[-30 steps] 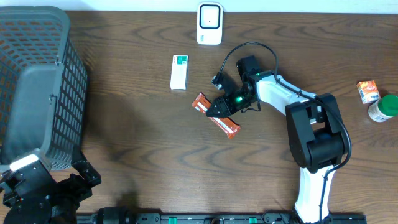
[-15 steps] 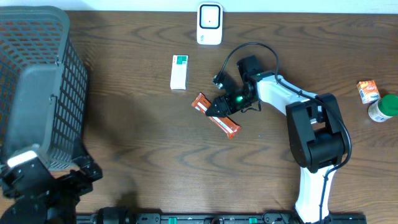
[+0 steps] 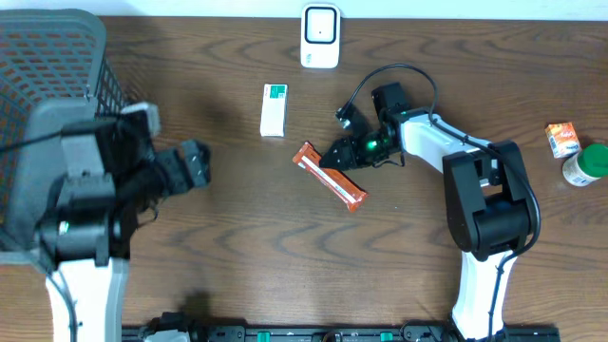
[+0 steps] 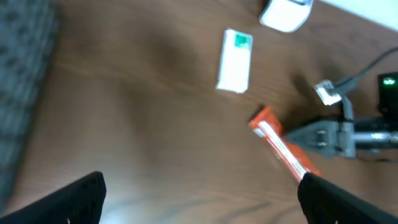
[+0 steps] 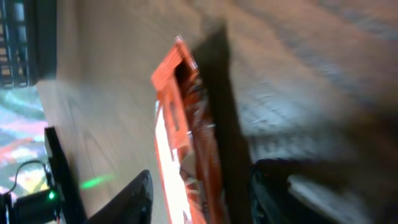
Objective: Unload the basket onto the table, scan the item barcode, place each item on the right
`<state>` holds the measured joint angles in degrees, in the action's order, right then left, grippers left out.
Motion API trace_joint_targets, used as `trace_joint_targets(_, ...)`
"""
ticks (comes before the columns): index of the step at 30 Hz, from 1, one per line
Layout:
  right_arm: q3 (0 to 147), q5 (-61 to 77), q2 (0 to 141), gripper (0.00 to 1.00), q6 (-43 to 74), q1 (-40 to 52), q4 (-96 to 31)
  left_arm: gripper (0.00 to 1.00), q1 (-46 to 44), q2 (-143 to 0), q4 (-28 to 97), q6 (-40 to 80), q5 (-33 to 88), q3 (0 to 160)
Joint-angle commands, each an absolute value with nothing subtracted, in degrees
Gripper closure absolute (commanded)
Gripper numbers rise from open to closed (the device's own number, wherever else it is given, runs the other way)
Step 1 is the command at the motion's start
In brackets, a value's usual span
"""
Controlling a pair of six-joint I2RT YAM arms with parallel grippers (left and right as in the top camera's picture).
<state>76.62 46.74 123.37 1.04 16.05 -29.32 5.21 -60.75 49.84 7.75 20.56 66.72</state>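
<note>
An orange snack bar (image 3: pixel 329 177) lies flat and slanted at mid-table; it also shows as the orange bar (image 4: pixel 283 149) in the left wrist view. My right gripper (image 3: pixel 339 156) is low at the bar's upper right side. In the right wrist view the bar (image 5: pixel 186 143) runs between the two dark fingers of my right gripper (image 5: pixel 199 200), with a slim gap on each side, so the jaws stand open around it. A white scanner (image 3: pixel 320 36) stands at the far edge. My left gripper (image 3: pixel 195 163) hovers open and empty left of centre, its fingers (image 4: pixel 81 199) spread wide.
A white box with a green mark (image 3: pixel 274 109) lies left of the scanner. A grey mesh basket (image 3: pixel 57 104) fills the left side. At the far right stand a small orange carton (image 3: pixel 562 140) and a green-lidded bottle (image 3: pixel 585 164). The right arm's cable (image 3: pixel 380 76) loops above it.
The left arm has swung up from the table's front-left corner to beside the basket, pointing toward the bar. The right gripper has shifted slightly and its jaws have narrowed around the bar.
</note>
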Motion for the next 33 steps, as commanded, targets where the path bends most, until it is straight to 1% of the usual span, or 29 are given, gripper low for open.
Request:
trace_joint_targets(1, 75.4, 39.11, 126.69, 0.65, 4.4, 15.81, -29.54, 0.0, 5.39, -62.43, 47.55, 7.97, 30.09, 66.92)
trace_joint_targets(3, 75.4, 39.11, 126.69, 0.75, 3.7, 16.21, -29.76, 0.0, 5.39, -63.4, 46.7, 7.94, 30.24, 66.92)
trace_joint_targets(6, 75.37, 39.11, 126.69, 0.84, 1.32, 17.15, -31.31, 0.0, 5.39, -63.88, 46.52, 7.92, 30.2, 66.92)
trace_joint_targets(9, 75.37, 38.35, 126.69, 0.99, -0.16, 18.24, -32.88, 0.0, 5.39, -63.88, 46.52, 7.92, 29.28, 66.65)
trace_joint_targets(16, 76.05, 36.49, 126.69, 0.99, 2.74, 16.75, -31.64, 0.0, 5.39, -63.94, 45.63, 7.94, 28.69, 62.74)
trace_joint_targets(21, 78.78, 33.01, 126.69, 0.99, 8.19, 12.45, -31.53, 0.0, 5.39, -63.99, 44.16, 7.94, 28.73, 58.57)
trace_joint_targets(27, 81.01, 33.17, 126.67, 0.99, 8.03, 8.27, -33.58, 0.0, 5.23, -63.99, 43.09, 7.97, 30.02, 56.55)
trace_joint_targets(28, 81.01, 32.56, 126.65, 0.99, 8.05, 7.9, -34.04, 0.0, 4.95, -64.01, 42.68, 7.97, 30.65, 56.38)
trace_joint_targets(29, 81.01, 31.75, 126.65, 0.89, 8.1, 7.55, -34.5, 0.0, 4.45, -64.05, 42.26, 7.97, 31.16, 56.29)
trace_joint_targets(30, 81.01, 31.2, 126.65, 0.73, 8.08, 7.2, -34.94, 0.0, 3.73, -64.12, 41.91, 7.97, 31.38, 56.25)
trace_joint_targets(32, 81.01, 30.46, 126.63, 0.64, 8.1, 6.2, -35.9, 0.0, 1.65, -64.49, 40.82, 8.1, 31.35, 56.14)
trace_joint_targets(33, 81.01, 30.48, 126.63, 0.64, 8.12, 5.58, -36.4, 0.0, 0.58, -64.82, 40.05, 8.21, 31.35, 55.99)
